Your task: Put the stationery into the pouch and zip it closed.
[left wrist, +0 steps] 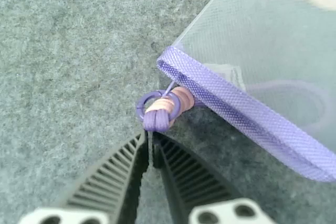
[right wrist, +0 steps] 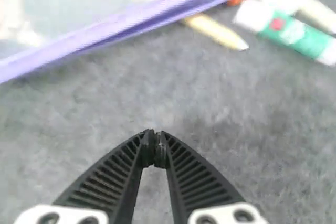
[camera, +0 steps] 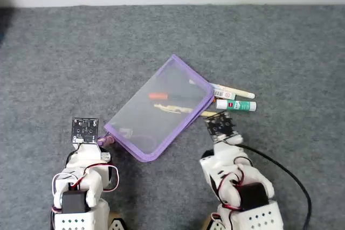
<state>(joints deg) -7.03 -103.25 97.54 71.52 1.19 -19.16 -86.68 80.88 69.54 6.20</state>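
Observation:
A translucent pouch (camera: 159, 109) with purple trim lies tilted at the table's middle; an orange item and a cream item show through it. Its purple and pink zipper pull (left wrist: 160, 109) sits at the near left corner. My left gripper (left wrist: 153, 139) is shut, its tips touching the pull's end; I cannot tell whether they pinch it. Beside the pouch's right edge lie a green and white glue stick (camera: 237, 105), a white pen (camera: 233, 91) and a yellow pencil (right wrist: 212, 29), which is partly tucked under the trim. My right gripper (right wrist: 154, 153) is shut over bare carpet, just short of them.
Grey carpet (camera: 64, 52) covers the table, with a pale wall along the far edge. Both arm bases stand at the near edge, left (camera: 81, 197) and right (camera: 240, 195), and a black cable (camera: 291, 179) runs off the right one.

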